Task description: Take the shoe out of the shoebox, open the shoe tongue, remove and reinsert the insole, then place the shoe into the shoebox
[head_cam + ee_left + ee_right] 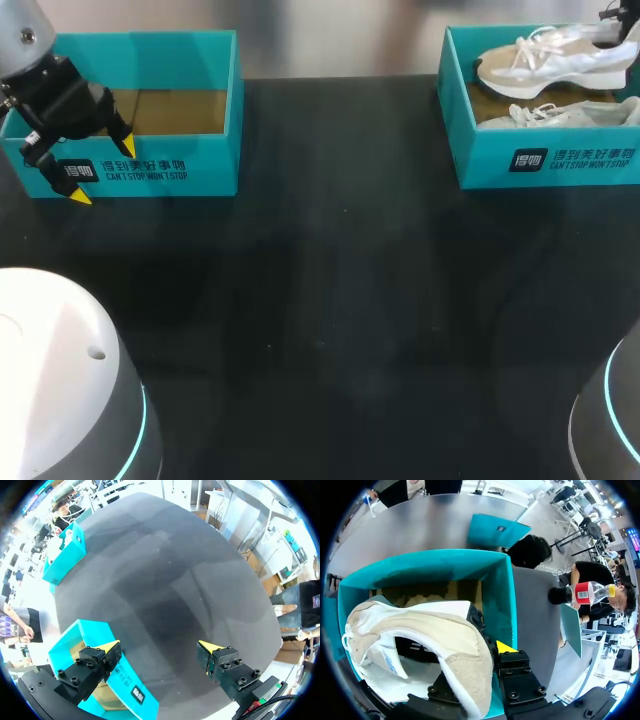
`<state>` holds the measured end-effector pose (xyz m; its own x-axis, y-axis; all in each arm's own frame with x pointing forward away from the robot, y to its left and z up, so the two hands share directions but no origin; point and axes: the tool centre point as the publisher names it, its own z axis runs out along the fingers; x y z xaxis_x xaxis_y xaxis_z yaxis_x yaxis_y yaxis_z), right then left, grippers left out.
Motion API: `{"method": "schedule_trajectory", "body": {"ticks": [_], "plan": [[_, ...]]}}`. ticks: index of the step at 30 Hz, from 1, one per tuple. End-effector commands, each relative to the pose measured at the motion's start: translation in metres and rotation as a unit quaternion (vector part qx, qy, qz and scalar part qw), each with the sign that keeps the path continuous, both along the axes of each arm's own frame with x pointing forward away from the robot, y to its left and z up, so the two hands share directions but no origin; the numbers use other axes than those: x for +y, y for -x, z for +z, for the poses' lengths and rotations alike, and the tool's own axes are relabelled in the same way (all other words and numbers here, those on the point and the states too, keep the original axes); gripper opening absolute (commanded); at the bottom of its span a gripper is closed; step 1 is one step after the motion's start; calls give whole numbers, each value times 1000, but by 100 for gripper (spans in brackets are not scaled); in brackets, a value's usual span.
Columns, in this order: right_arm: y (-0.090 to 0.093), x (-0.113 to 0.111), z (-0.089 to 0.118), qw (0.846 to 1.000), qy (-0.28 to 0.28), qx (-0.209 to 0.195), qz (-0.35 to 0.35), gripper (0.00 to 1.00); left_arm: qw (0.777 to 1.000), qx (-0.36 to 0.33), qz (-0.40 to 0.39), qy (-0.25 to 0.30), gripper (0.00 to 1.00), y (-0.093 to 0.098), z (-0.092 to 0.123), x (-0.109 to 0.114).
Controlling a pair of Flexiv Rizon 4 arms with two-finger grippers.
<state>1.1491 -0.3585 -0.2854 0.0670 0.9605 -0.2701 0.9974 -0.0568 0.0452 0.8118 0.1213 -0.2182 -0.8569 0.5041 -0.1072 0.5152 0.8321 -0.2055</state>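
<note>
The left arm [30,50] comes in at the far left corner, wrist angled down and inward; the left gripper [103,172] hangs with its two yellow-tipped fingers spread wide and nothing between them. The right gripper [485,661] is clamped on the heel of the shoe [420,630]; one yellow fingertip [506,646] shows beside the heel; the other is hidden behind it.
</note>
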Motion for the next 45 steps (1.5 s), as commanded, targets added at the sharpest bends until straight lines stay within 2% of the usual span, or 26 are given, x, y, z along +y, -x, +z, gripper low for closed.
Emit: {"method": "schedule_trajectory", "body": {"ticks": [1, 6, 14, 25, 36, 45], "plan": [[3, 1, -6, 1000, 0, 2, -8, 0, 1000, -1, 0, -1, 100, 1, 1, 0], [1, 4, -15, 1000, 1, 6, -13, 0, 1000, -1, 0, -1, 100, 1, 1, 0], [-12, 7, -22, 1000, 2, 4, -15, 0, 1000, -1, 0, -1, 100, 1, 1, 0], [-30, 5, -41, 1000, 0, 23, -15, 0, 1000, -1, 0, -1, 100, 1, 1, 0], [-21, 4, -61, 999, -6, 39, -15, 0, 1000, -1, 0, -1, 100, 1, 1, 0], [-21, -3, -71, 999, -9, 45, -15, 0, 1000, -1, 0, -1, 100, 1, 1, 0]]}}
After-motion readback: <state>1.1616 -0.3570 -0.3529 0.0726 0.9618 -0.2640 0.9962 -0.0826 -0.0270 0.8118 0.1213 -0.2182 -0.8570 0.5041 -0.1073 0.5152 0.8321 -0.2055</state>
